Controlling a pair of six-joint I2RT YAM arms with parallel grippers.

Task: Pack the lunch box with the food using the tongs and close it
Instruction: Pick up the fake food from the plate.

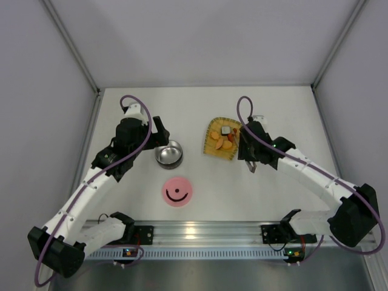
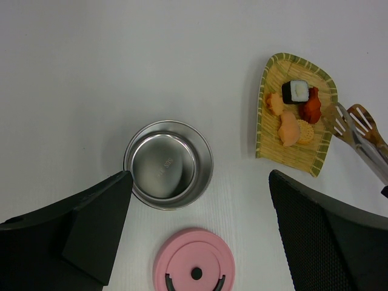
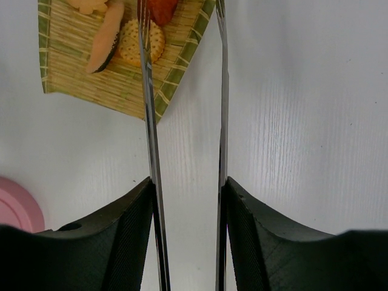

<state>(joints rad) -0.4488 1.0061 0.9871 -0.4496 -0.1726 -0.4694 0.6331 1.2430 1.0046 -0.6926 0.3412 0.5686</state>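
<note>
The steel lunch box stands open and empty on the white table. Its pink lid lies flat nearer the arms. The food sits on a yellow woven tray: orange pieces, a dark red one and a dark-and-white roll. My right gripper is shut on the tongs, one arm against each finger. The tongs' spread tips reach the tray's right edge by the red piece. My left gripper hangs open above the lunch box.
The tray lies right of the lunch box, with a cracker and an orange slice near its front edge. Grey walls close in the table on three sides. A metal rail runs along the near edge.
</note>
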